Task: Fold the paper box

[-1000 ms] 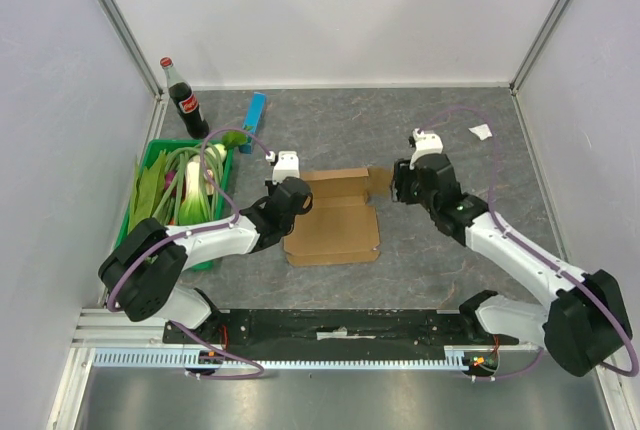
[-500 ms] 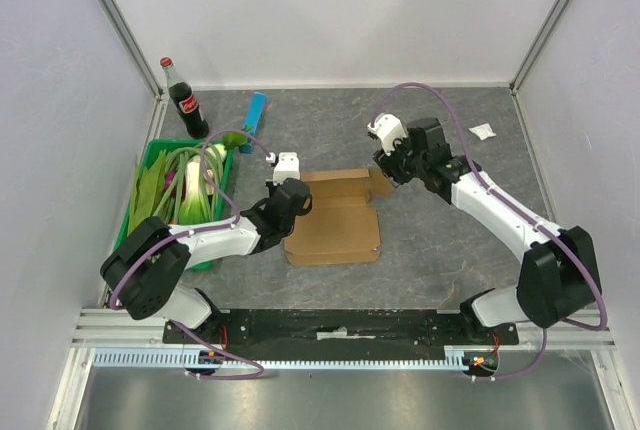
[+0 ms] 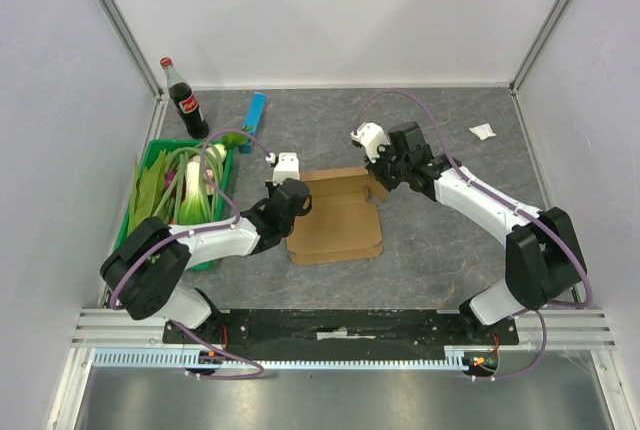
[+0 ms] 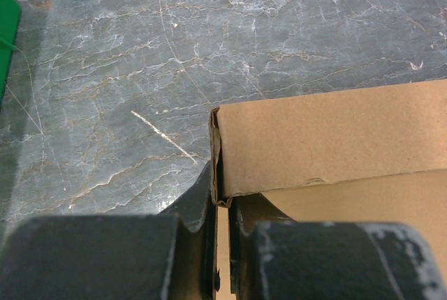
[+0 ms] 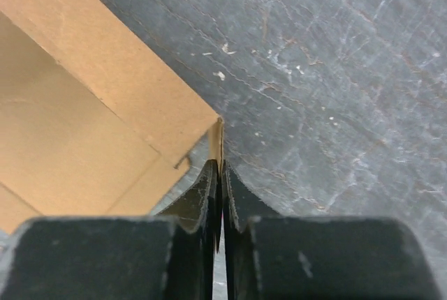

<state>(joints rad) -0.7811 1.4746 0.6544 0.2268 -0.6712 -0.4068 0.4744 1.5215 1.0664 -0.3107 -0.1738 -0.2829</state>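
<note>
1. The paper box (image 3: 335, 222) was a thin, plain brown cardboard blank, lying on the grey marbled worktop (image 3: 440, 250) between both arms.
2. A green tray (image 3: 152, 157) of leaves, a cola bottle (image 3: 186, 105) and a blue bar (image 3: 254, 110) stood well to the left.
3. The left fingers (image 4: 206, 190) pinched its left flap corner; the right fingers (image 5: 212, 178), nearly together, pinched its thin right edge.

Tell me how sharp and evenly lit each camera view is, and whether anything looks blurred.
Top external: sharp throughout, flat even light, only faint shadows beside the paper box. Left wrist: the left end effector is a dark, soft-focus mass; cardboard and table crisp. Right wrist: the same, right end effector blurred, cardboard grain sharp.
</note>
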